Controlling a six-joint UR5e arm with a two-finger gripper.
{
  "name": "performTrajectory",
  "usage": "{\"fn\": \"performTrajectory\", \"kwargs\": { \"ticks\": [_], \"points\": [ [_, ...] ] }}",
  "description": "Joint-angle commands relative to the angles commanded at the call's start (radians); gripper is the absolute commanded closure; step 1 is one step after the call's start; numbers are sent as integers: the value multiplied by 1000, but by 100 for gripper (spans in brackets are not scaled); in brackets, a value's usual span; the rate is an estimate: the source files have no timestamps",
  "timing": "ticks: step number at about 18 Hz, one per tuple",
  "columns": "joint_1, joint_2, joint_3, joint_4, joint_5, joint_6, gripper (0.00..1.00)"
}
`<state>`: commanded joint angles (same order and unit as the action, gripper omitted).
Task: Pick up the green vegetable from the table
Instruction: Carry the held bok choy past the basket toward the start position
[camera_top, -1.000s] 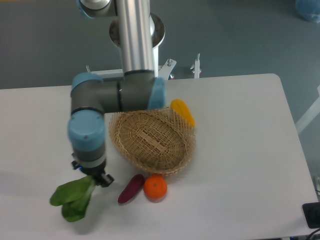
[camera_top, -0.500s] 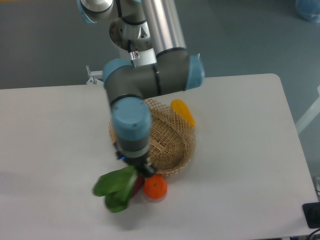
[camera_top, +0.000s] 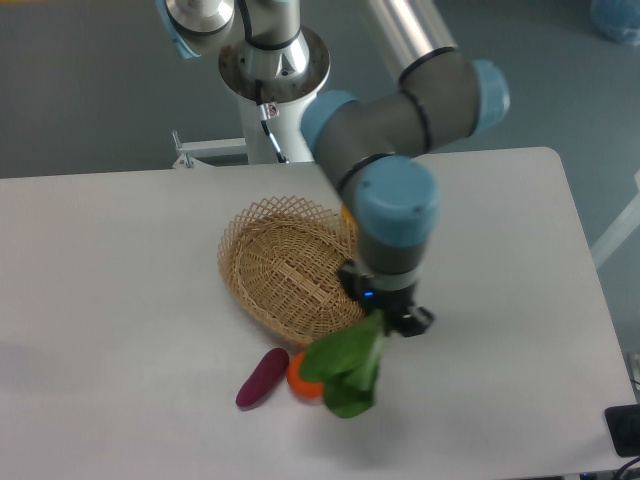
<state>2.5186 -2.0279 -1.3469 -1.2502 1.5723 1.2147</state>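
Now, on the white tabletop (camera_top: 120, 300), a purple veggie (camera_top: 262, 377) lies on the left. Just beside it sits an orange (camera_top: 299, 383), partly hidden by green leaves. A basket (camera_top: 285, 268) sits behind them. The bok choy (camera_top: 345, 366) hangs in the air, right by the basket's front edge, leaves pointing down and left. The pincer (camera_top: 385, 320) is clamped on its stalk end. A blue and gray arm (camera_top: 398, 200) reaches down over the basket's right side.

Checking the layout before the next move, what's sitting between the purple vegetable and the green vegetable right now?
In the camera view, the orange lies between the purple vegetable and the green vegetable, partly hidden by its leaves.
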Motion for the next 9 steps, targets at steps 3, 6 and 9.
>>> {"fn": "performTrajectory", "kwargs": {
  "ticks": [3, 6, 9],
  "points": [
    [40, -28, 32, 0, 0, 43, 59],
    [81, -41, 37, 3, 8, 103, 59],
    [120, -54, 43, 2, 8, 176, 59]
  ]
}}
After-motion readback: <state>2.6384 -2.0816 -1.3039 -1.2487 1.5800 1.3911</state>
